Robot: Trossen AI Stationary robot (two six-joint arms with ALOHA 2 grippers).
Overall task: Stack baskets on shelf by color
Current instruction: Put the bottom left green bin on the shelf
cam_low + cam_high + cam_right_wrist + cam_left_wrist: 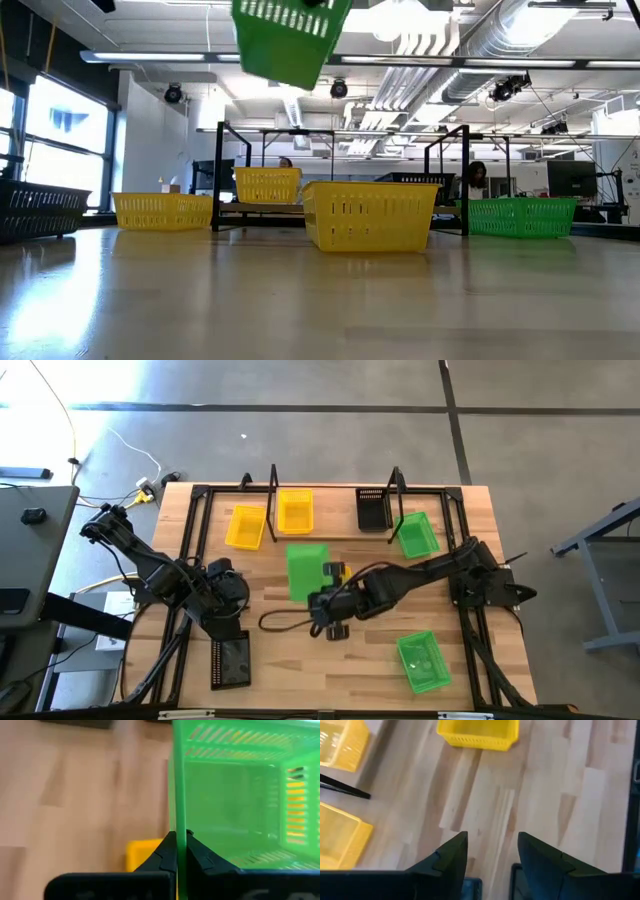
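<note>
My right gripper point(178, 851) is shut on a bright green basket point(306, 570), which hangs high over the table's middle and shows tilted at the top of the low view point(290, 35). Just below it a yellow basket point(370, 215) stands on the table. The shelf point(335, 532) at the far side bears a yellow basket point(294, 510) and a black one point(373, 508); a green one point(417, 533) stands on the table right of it. Another yellow basket point(246, 527) stands left of the shelf. My left gripper point(492, 852) hovers open over bare tabletop at the left. My right gripper pinches the green basket's side wall at its rim point(178, 822), one finger inside the basket and one outside. The fingers slant down from the table's near right. The basket is lifted clear of the table and tilted.
A black basket point(230, 660) lies at the near left, close to my left arm. A green basket point(424, 662) stands at the near right. Black frame rails point(195, 530) run along the table's sides. Bare wood lies in the near middle.
</note>
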